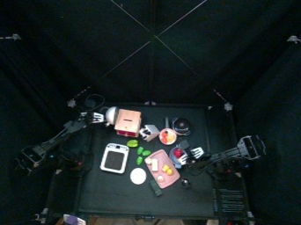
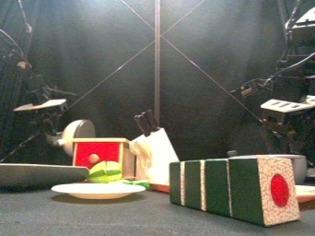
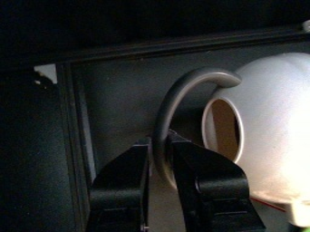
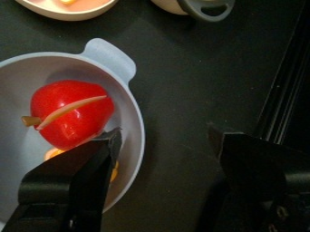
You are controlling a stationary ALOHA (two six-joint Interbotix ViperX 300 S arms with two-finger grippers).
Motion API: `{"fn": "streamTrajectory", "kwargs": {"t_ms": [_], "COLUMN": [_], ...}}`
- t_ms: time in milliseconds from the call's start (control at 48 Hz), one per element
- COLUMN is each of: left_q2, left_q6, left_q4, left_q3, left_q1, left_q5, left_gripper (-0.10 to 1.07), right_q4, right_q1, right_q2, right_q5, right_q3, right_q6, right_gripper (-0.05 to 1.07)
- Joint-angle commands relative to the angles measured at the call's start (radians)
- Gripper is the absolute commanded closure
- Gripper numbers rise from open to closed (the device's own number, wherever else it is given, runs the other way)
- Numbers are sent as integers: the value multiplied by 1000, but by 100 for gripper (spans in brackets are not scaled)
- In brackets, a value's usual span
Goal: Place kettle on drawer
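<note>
The whitish kettle (image 3: 273, 118) has a thin grey handle (image 3: 182, 86). My left gripper (image 3: 164, 147) is shut on that handle. In the top view the kettle (image 1: 107, 115) is right beside the left side of the pinkish-tan drawer (image 1: 129, 119), with the left gripper (image 1: 97, 115) on its left. In the front view the kettle (image 2: 74, 136) sits to the left of the drawer (image 2: 101, 153), about level with its top. Whether it touches the drawer I cannot tell. My right gripper (image 4: 164, 149) is open over a blue-grey bowl (image 4: 121, 68) with a red fruit.
A white dark-centred tray (image 1: 114, 158), a black pot (image 1: 179, 123), a pink board (image 1: 165, 167) and a white plate (image 1: 139, 176) lie on the table. In the front view a white knife block (image 2: 154, 152) and a green-striped box (image 2: 240, 184) stand near.
</note>
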Motion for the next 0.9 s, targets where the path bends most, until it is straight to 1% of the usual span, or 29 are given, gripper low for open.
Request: {"fn": "streamTrajectory", "kwargs": {"t_ms": [0, 146, 208, 292, 354, 458, 688, 708, 833, 875], "left_q2": [-67, -156, -184, -184, -167, -133, -29, -15, 49, 78], "left_q6": [2, 2, 5, 20, 48, 71, 77, 75, 75, 77], "left_q4": [12, 38, 41, 51, 81, 153, 318, 345, 451, 488], "left_q3": [-26, -49, -69, -107, -147, -209, -311, -322, -362, -379], "left_q1": [-40, -89, -127, -202, -278, -374, -500, -515, -575, -607], "left_q5": [28, 71, 94, 149, 212, 311, 476, 491, 532, 552], "left_gripper": [41, 41, 41, 41, 41, 41, 41, 41, 41, 41], "right_q4": [-5, -11, -14, -15, -15, -15, -15, -15, -15, -15], "right_q1": [2, 0, -2, -5, -6, -6, -6, -6, -6, -6], "right_q2": [-12, -12, -12, -12, -12, -12, -14, -12, -12, -12], "right_q5": [5, 5, 3, 5, 5, 5, 5, 5, 5, 3], "right_q3": [-14, -15, -14, -15, -17, -15, -14, -14, -14, -14], "right_q6": [0, -2, 0, 0, 0, 0, 0, 0, -2, 0], "right_gripper": [-2, -2, -2, -2, -2, -2, -2, -2, -2, -2]}}
